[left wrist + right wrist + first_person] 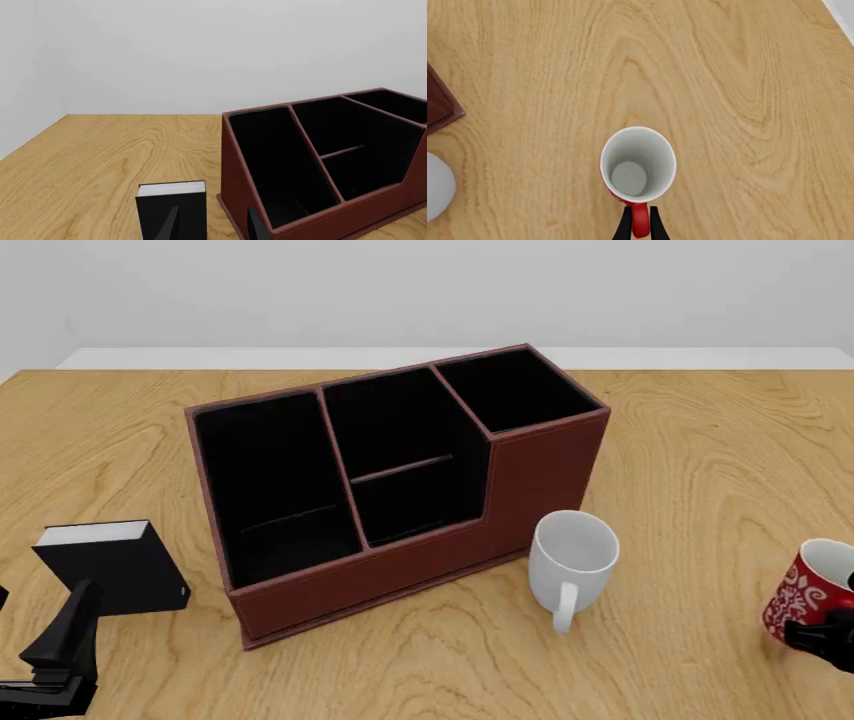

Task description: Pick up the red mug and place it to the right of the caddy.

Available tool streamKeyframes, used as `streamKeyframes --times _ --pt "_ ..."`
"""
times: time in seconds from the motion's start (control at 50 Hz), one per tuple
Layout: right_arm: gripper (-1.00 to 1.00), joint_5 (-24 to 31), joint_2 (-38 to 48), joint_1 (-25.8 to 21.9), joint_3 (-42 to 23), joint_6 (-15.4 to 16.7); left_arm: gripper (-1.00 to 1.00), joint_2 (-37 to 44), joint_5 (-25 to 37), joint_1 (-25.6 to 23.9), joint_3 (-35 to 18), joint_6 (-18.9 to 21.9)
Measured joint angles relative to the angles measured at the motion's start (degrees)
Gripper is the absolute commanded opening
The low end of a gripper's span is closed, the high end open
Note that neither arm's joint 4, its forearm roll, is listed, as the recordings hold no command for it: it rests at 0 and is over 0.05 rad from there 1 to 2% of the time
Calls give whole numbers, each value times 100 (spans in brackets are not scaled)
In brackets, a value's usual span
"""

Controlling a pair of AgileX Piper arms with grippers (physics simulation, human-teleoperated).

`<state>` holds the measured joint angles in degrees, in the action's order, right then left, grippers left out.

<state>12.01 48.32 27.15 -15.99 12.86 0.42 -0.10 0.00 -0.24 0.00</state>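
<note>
The right gripper point(639, 226) is pinching only the red mug point(638, 167) by its thin handle, so it could swing or slip near the desk's point(560, 75) right edge.

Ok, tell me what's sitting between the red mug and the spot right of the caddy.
The white mug stands in front of the caddy's right end, not between the spot right of the caddy and the red mug, whose handle sits between the right gripper fingers. Bare table shows between the two mugs.
</note>
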Motion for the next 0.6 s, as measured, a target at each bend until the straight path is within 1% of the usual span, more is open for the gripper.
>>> streamKeyframes --times 0.2,0.26,0.32,0.44,0.6 --pt "-100 80 0 -79 -323 68 100 0 0 0 0 0" --pt "-100 82 29 -133 -468 45 100 0 0 0 0 0" --pt "-100 78 67 -231 -627 27 100 0 0 0 0 0" --pt "-100 16 184 -471 -947 92 100 0 0 0 0 0" --pt "-100 -192 508 -754 -1355 192 100 0 0 0 0 0"
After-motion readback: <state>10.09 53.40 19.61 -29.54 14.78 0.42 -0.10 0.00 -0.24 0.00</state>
